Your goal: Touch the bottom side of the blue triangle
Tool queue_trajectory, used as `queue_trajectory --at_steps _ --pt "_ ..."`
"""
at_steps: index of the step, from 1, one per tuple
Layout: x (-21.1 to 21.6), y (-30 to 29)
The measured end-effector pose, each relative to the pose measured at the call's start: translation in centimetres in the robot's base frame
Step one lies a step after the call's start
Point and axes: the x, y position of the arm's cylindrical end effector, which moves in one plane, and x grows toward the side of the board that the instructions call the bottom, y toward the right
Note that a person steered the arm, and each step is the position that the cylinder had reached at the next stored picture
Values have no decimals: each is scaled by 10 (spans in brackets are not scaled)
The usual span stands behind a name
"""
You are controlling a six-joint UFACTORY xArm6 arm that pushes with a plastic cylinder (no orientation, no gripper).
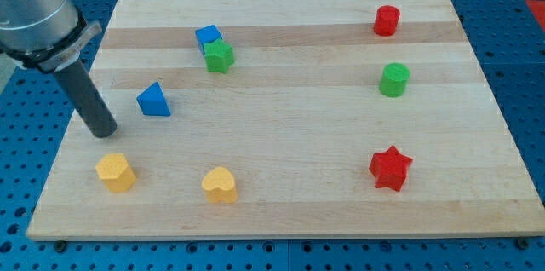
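The blue triangle [154,100] lies on the wooden board [289,143] at the view's left. My tip [104,132] rests on the board to the lower left of the blue triangle, a short gap away, not touching it. The dark rod rises from the tip toward the view's upper left.
A blue cube [207,37] touches a green star [219,56] at upper middle. A yellow hexagon [116,172] and a yellow heart [220,185] lie near the bottom left. A red cylinder [387,20], a green cylinder [393,80] and a red star [391,168] stand at the right.
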Motion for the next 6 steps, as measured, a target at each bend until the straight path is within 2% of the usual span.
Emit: queue_trajectory --at_steps 1,3,4,6 --pt "0 0" --pt "-52 34" --pt "-64 35" --pt "-6 23"
